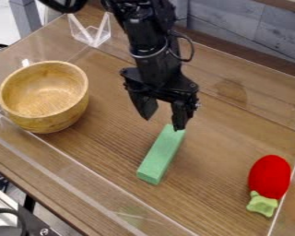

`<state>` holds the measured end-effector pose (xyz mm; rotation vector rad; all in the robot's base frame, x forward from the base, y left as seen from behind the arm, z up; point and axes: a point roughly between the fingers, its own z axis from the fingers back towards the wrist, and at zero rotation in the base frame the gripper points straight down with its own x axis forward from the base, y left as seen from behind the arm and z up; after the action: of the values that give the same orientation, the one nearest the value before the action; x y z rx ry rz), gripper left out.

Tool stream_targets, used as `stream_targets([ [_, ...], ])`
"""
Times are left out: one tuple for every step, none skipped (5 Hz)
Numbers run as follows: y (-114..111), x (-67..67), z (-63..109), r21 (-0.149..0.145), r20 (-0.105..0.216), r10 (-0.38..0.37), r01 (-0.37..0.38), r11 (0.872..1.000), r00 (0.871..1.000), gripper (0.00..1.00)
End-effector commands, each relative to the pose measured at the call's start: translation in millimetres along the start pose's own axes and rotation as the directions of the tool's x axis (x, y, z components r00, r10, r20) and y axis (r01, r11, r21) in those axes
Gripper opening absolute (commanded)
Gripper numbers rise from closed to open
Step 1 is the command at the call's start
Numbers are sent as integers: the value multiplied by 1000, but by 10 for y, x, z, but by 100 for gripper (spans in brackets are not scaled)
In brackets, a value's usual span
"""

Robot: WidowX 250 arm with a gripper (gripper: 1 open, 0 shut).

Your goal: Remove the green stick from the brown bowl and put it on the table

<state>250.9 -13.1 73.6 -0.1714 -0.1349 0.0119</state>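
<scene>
The green stick (160,155) lies flat on the table (76,157), a light green bar angled from near left to far right, in front of the arm. My black gripper (164,115) hangs just above its far end, pointing down, open, with nothing between its fingers (183,114). It does not touch the stick. The brown bowl (43,95) stands at the left, round and wooden, with nothing inside it.
A red strawberry-like toy (269,175) with a green stem (262,203) lies at the near right. Low clear acrylic walls (64,184) rim the table. A clear stand (91,33) sits at the back behind the arm.
</scene>
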Motion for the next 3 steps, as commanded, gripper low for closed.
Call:
stream_targets([
  [20,87,43,0,29,-16,16,1000,999,100],
  [42,83,12,1,21,-13,13,1000,1000,100],
  [69,88,-5,2,15,-8,8,1000,1000,100],
])
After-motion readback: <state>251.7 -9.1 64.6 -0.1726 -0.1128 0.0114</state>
